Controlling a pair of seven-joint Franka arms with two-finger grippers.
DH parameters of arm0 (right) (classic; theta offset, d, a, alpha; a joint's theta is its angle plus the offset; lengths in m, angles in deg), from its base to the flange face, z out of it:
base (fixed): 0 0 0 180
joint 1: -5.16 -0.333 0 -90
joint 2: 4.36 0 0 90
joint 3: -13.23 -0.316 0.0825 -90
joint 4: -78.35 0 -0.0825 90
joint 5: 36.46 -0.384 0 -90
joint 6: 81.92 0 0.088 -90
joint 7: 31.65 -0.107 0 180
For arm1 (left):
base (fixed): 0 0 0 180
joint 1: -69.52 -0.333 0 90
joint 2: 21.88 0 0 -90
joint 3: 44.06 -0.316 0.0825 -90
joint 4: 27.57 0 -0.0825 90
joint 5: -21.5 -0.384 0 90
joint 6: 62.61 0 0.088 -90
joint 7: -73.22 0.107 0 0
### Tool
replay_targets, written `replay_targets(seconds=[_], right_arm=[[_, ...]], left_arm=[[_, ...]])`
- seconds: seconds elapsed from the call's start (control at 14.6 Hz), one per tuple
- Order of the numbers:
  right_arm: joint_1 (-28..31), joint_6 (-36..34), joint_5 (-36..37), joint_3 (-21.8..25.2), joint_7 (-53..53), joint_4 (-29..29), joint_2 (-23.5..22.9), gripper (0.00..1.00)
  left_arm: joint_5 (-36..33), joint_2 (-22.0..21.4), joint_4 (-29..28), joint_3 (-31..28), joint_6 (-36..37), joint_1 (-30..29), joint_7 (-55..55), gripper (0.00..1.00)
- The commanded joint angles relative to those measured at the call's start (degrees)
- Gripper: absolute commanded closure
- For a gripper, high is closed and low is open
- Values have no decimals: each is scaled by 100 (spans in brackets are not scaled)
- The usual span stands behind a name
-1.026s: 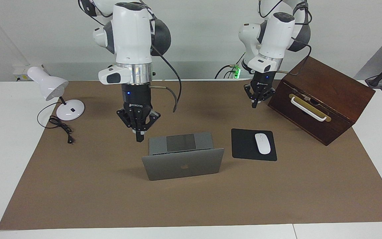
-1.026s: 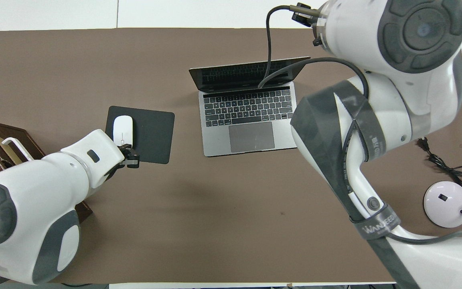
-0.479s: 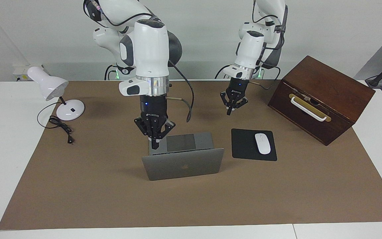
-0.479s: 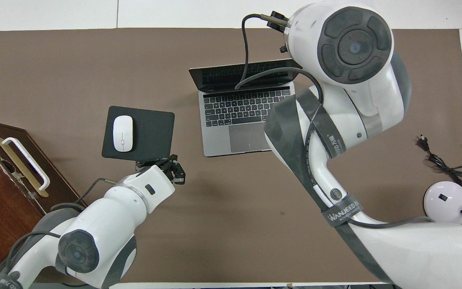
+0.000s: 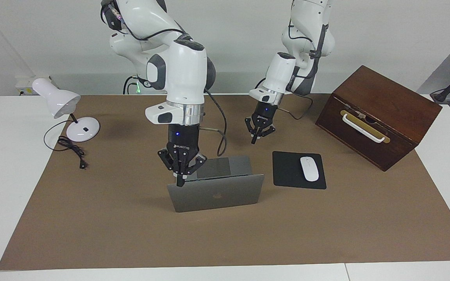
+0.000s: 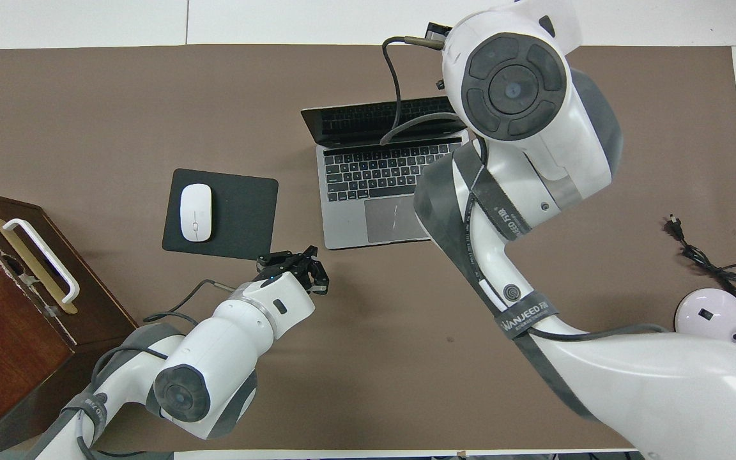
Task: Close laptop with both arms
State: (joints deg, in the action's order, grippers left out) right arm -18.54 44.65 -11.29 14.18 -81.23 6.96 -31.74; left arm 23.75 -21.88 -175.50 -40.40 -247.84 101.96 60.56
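Observation:
The silver-grey laptop stands open on the brown mat, with its logo lid tilted up and its keyboard facing the robots. My right gripper points down at a slant, fingers together, with its tip at the lid's top edge near the corner toward the right arm's end. In the overhead view the right arm's wrist hides that corner. My left gripper hangs with fingers together over bare mat between the laptop and the mouse pad; it also shows in the overhead view. It holds nothing.
A black mouse pad with a white mouse lies beside the laptop toward the left arm's end. A dark wooden box stands at that end. A white desk lamp and its cord sit at the right arm's end.
My right gripper has come down and across to the laptop lid's top edge. My left gripper has swung from beside the wooden box toward the laptop. The laptop has not moved.

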Motion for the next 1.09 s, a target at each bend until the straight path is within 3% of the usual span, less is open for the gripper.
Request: replay_targets(seconds=[0.0, 0.55, 1.03], right_arm=[[6, -10, 102, -7, 317, 441, -266, 100], [-144, 34, 137, 46, 308, 1355, -996, 100], [-223, 675, 225, 116, 141, 1391, -1313, 100]], left_arm=[[47, 473, 37, -93, -705, 183, 114, 100], [47, 1186, 265, -84, -1533, 193, 484, 100], [-6, 1555, 573, -93, -1542, 193, 493, 100]])
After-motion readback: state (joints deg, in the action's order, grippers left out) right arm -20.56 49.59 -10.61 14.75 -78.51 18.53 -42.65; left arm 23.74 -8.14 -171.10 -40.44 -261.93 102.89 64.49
